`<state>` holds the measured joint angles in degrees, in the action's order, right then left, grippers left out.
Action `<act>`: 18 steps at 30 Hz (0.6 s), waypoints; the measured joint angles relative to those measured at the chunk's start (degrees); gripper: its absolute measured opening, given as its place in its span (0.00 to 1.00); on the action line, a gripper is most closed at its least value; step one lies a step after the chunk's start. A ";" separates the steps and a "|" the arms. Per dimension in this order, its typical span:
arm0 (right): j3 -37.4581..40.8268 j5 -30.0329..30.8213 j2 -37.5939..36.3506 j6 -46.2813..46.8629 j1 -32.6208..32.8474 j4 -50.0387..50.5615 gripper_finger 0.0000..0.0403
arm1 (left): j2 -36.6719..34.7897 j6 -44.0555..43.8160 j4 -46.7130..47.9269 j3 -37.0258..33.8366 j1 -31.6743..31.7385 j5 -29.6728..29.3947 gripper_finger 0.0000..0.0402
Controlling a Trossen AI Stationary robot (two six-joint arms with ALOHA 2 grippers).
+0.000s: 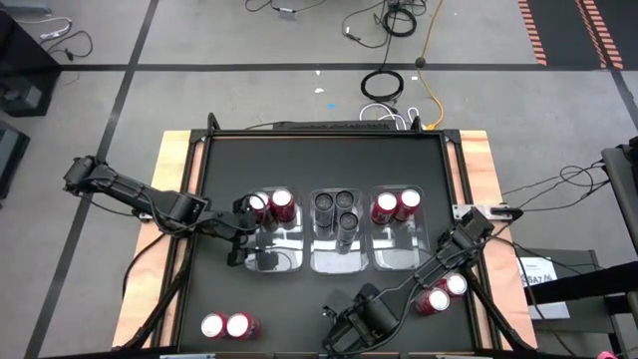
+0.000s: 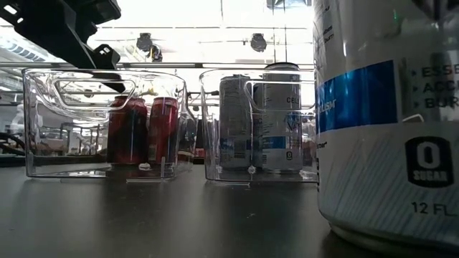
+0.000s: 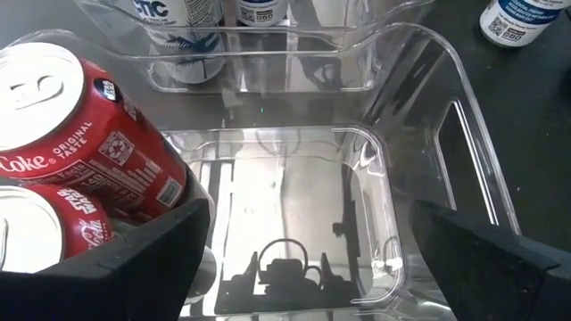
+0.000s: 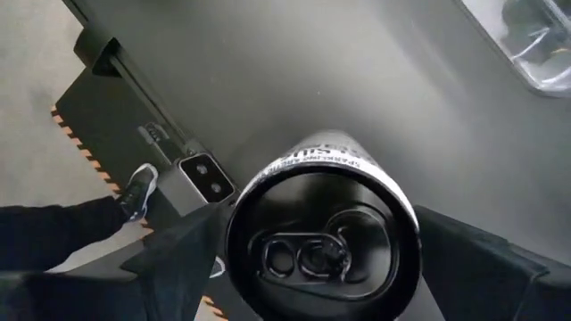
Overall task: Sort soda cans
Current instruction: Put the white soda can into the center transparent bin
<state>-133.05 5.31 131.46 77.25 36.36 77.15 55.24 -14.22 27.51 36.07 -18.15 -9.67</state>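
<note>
Three clear bins stand in a row mid-table. The left bin holds two red soda cans at its far end, the middle bin three dark-topped cans, and the right bin two red cans. My left gripper hangs open over the left bin's bare near half, beside the red cans. At the table's near edge my right gripper is open around a dark-topped can, which the hand hides in the high view. My right gripper comes at the dark-topped can from above, pointing steeply down. One finger stands open off each side of its upper wall, just below the rim. The can is upright, and in the low view its base stands on the table.
Two loose red cans stand at the near left and two more at the near right, under my right arm. Bare black table lies between the bins and the near edge. A person's shoe shows on the floor beyond the table edge.
</note>
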 joint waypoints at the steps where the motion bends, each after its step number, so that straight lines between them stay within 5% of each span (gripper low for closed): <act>1: 0.00 -0.16 0.00 0.11 0.00 0.04 0.86 | 0.00 -0.02 0.02 0.00 0.00 0.00 0.98; 18: 0.00 -1.01 -0.09 1.87 -0.42 0.51 0.64 | 0.00 -0.41 0.01 0.00 0.00 0.00 0.98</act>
<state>-133.05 4.29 131.37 79.13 35.94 77.66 55.24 -14.64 27.52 36.07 -18.15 -9.67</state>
